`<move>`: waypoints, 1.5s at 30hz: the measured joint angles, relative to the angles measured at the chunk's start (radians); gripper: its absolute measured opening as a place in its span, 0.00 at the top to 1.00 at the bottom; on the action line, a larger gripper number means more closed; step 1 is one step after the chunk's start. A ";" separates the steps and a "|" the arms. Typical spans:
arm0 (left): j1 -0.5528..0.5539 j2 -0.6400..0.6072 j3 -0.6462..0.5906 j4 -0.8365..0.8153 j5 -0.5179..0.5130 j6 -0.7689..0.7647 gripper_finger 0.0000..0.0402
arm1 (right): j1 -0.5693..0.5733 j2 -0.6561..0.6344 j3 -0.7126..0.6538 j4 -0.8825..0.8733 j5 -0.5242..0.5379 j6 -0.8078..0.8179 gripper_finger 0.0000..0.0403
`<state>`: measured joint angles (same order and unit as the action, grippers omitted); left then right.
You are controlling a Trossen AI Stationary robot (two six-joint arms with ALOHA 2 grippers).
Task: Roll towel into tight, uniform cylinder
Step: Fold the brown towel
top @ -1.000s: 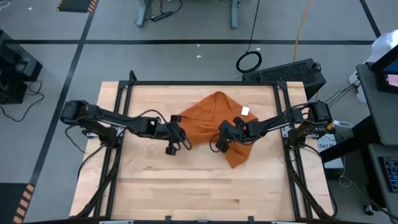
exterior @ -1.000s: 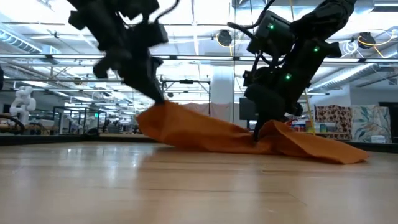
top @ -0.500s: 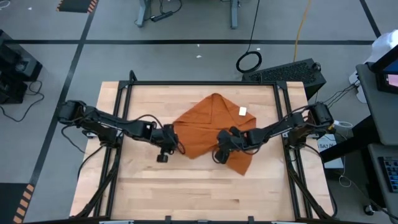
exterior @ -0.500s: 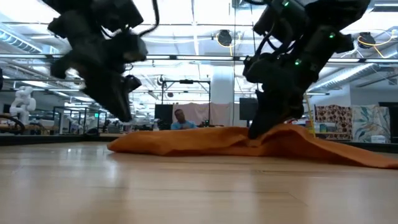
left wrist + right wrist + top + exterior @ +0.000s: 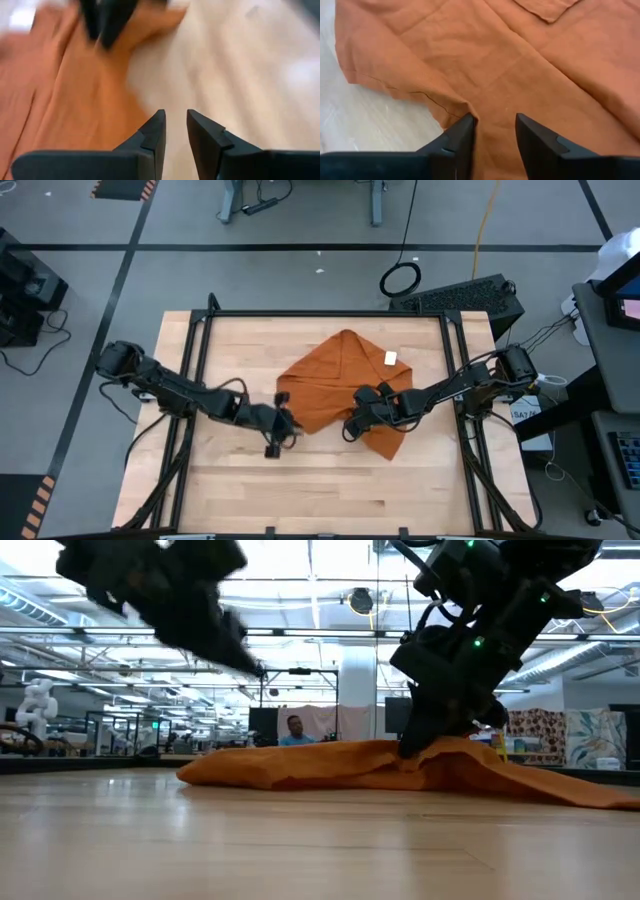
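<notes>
Both grippers are standing parted, gripping nothing: I'm watching my right gripper [image 5: 350,427] pressing the towel's [image 5: 340,380] five o'clock edge at table centre, my left gripper [image 5: 283,431] hovering at its seven o'clock.

Bare table [image 5: 330,490] lay open along the near side; the towel [image 5: 340,375] and both arms crowded the middle.

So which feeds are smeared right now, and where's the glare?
Left wrist view: motion blur on the towel and table, only its own fingers sharp. Low view: left arm blurred, ceiling lights glaring behind it. Right wrist view: sharp, weave visible. High view: even light, slight smear at the left gripper.
</notes>
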<state>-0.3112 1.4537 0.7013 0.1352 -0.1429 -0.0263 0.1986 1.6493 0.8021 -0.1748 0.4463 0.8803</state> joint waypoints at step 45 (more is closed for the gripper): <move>0.042 0.091 0.138 -0.371 -0.060 0.084 0.99 | 0.184 -0.001 0.001 0.065 0.107 -0.013 0.67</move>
<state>-0.2696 1.5443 0.8397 -0.2362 -0.2027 0.0577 0.3822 1.6485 0.8032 -0.1102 0.5529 0.8669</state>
